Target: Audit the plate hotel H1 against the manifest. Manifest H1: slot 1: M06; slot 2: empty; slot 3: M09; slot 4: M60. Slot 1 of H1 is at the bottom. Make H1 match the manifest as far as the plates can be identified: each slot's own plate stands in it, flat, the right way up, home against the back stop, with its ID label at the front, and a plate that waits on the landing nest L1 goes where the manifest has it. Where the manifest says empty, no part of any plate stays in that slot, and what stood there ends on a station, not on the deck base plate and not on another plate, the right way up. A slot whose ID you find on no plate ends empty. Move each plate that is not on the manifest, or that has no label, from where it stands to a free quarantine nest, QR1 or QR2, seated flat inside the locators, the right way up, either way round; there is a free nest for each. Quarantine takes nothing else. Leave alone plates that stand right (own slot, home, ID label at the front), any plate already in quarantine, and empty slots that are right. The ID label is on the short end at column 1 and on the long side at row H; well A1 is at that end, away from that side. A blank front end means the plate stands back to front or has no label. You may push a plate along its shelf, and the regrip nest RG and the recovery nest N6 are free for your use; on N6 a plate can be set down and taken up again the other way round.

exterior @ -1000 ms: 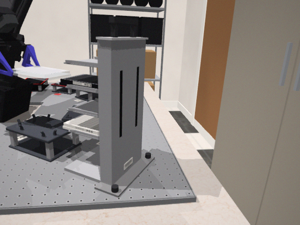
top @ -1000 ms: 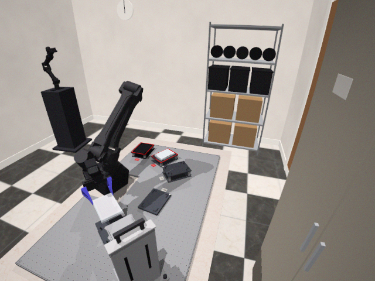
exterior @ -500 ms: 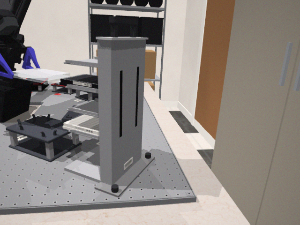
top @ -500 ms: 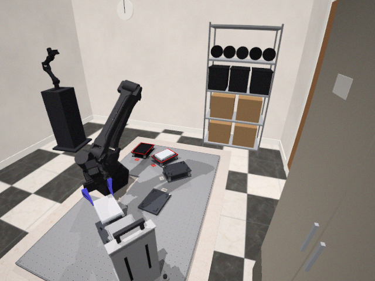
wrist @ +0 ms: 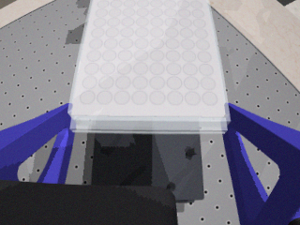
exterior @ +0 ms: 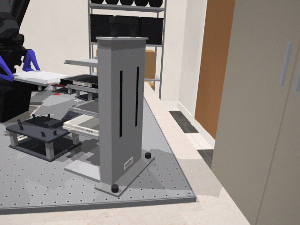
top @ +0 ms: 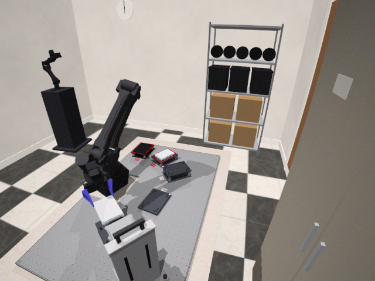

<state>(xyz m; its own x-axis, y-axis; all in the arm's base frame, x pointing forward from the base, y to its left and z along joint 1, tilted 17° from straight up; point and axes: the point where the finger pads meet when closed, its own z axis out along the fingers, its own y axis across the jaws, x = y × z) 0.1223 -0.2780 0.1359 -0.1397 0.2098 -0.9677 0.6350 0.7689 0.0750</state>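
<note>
The grey plate hotel H1 (top: 130,245) (exterior: 118,106) stands at the near end of the deck, its open front towards the arm. My gripper (wrist: 148,112) (top: 97,189) is in front of it. The blue fingers stand on both long sides of a white well plate (wrist: 148,51) (top: 108,211) (exterior: 38,76) and grip its near end. The plate is level and in the air, with its far end at the hotel's front at an upper shelf's height. I see no label on its near end. A white plate (exterior: 82,124) sits low at the hotel's front; the slots are mostly hidden.
Two red-edged quarantine nests stand at the far end: one dark (top: 142,148), one holding a white plate (top: 164,155). A dark raised nest (top: 177,170) and a flat dark nest (top: 154,201) lie mid-deck. The arm's base (top: 102,172) is left.
</note>
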